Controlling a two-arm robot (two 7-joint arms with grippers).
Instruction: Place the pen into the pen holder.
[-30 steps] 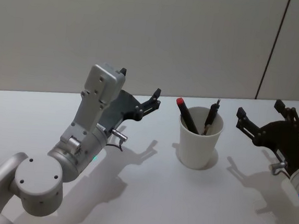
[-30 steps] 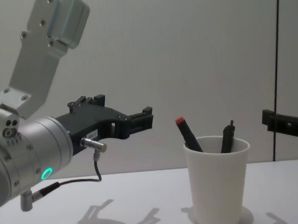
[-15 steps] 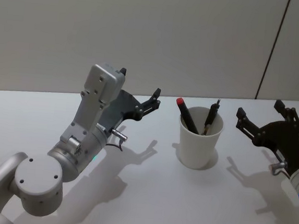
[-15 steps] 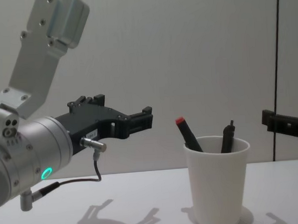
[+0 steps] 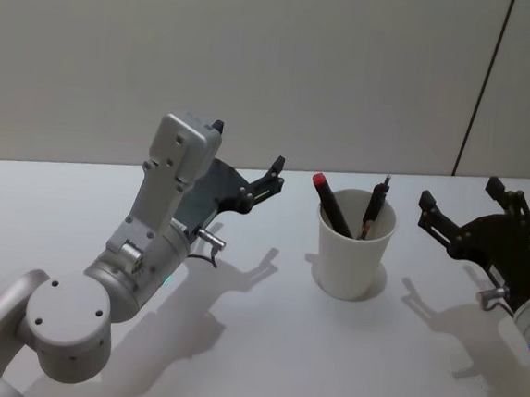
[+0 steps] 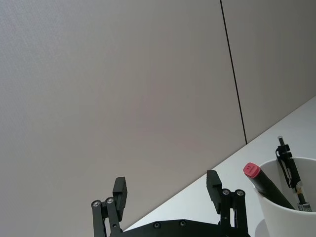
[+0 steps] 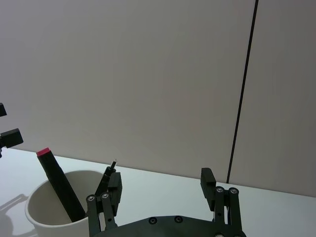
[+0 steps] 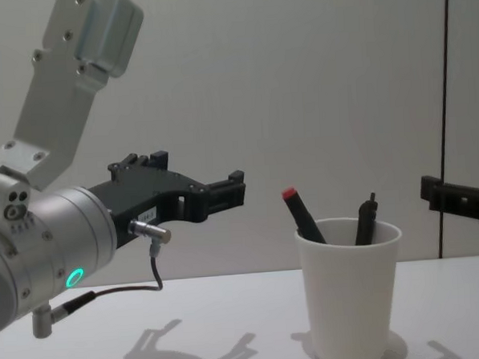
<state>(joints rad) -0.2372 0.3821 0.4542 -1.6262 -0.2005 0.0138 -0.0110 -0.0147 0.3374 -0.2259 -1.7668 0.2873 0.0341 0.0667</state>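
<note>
Two pens stand inside the plain white paper cup [image 5: 354, 250]: a black marker with a red cap [image 5: 331, 202] leaning toward the robot's left, and a slim black pen with a clip [image 5: 375, 204] beside it, both poking above the rolled rim. The cup sits upright on the white table [image 5: 261, 347]. On its left, well apart and raised off the table, the left gripper [image 5: 246, 162] hangs with jaws spread wide and empty. On its right, the right gripper [image 5: 458, 199] hovers likewise, jaws released, holding nothing. A pale grey wall [image 5: 259, 59] stands behind.
</note>
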